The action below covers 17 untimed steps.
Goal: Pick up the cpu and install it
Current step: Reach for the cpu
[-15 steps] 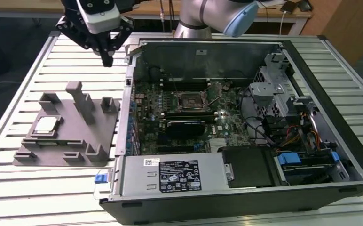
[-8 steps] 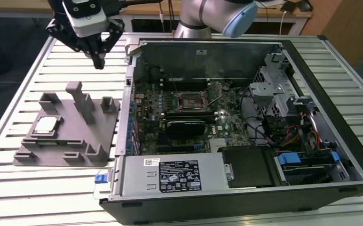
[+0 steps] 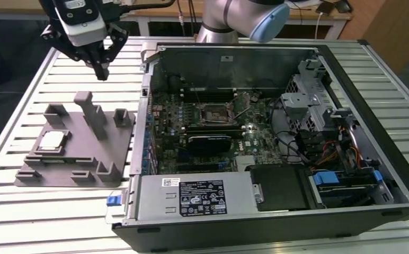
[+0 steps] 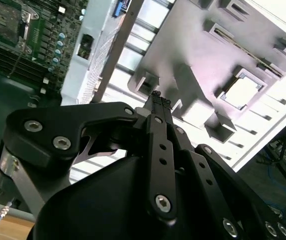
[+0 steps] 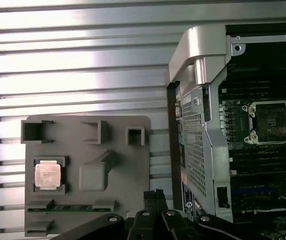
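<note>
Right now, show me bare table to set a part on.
Bare slats: between fixture and near table edge, on the exterior view's left of the case. Crowded: the fixture, with the cpu, and the case.

Shiny metal cpu (image 5: pixel 48 174), matt grey fixture (image 5: pixel 128 165), probably plastic, ribbed metal table (image 5: pixel 83 60)

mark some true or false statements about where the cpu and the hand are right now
1. The cpu lies in a recess of the grey fixture block. True.
2. The hand grips the cpu. False: it hangs shut on nothing, apart from the cpu.
3. The cpu sits in the motherboard socket. False: it is on the fixture block, outside the computer case.
4. The computer case lies with its side open, the motherboard showing. True.
</note>
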Each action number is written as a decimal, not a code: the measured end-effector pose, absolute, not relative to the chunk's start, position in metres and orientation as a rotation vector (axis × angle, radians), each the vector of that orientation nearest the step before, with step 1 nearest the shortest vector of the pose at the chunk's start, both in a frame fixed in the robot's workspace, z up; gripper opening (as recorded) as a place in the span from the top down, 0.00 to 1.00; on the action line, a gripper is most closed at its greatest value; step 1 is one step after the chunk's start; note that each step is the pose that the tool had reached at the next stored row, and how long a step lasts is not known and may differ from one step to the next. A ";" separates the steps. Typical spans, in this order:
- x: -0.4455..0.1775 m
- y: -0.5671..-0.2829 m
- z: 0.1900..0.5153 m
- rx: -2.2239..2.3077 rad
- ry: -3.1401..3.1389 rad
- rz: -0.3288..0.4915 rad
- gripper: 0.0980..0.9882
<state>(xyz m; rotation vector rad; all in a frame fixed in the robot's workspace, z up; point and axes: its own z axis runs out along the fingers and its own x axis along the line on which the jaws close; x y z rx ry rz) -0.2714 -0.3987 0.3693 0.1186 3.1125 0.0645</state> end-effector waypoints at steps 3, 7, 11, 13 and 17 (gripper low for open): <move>-0.279 -0.399 0.367 0.119 3.112 0.064 0.99; -0.289 -0.399 0.365 0.119 3.112 0.062 0.99; -0.300 -0.399 0.362 0.119 3.112 0.061 0.99; -0.305 -0.399 0.360 0.119 3.112 0.060 0.99; -0.316 -0.399 0.357 0.119 3.112 0.059 0.99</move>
